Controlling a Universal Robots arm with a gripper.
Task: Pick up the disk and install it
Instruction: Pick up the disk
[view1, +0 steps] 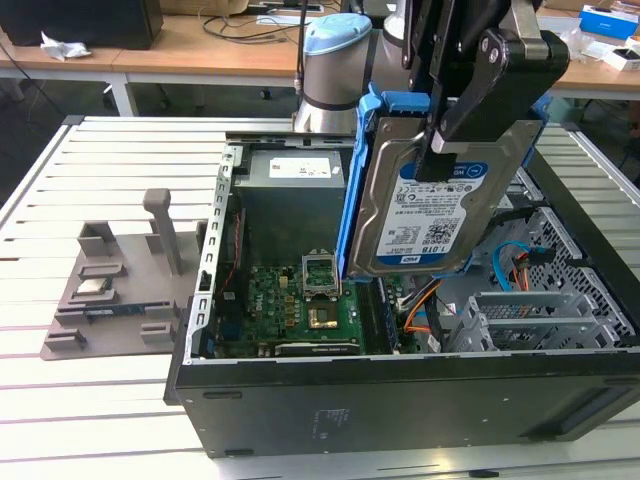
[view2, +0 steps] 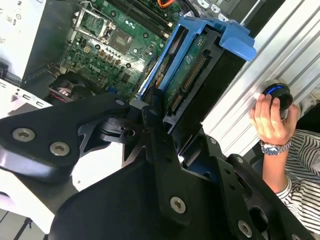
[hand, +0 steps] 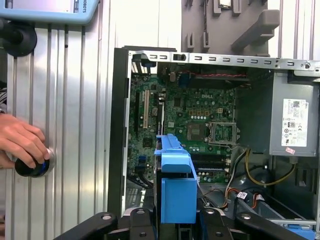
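The disk is a silver hard drive with a white-and-blue label and a blue plastic frame. It hangs tilted, nearly upright, above the open computer case. My black gripper is shut on it from above, one finger lying across the label. In the second wrist view the disk appears edge-on between my fingers, over the motherboard. The first wrist view has the blue frame over the case interior.
Inside the case are a green motherboard, a grey power supply box, cables and a metal drive cage. A grey fixture sits at the exterior view's left. A person's hand rests on a round knob beside the case.
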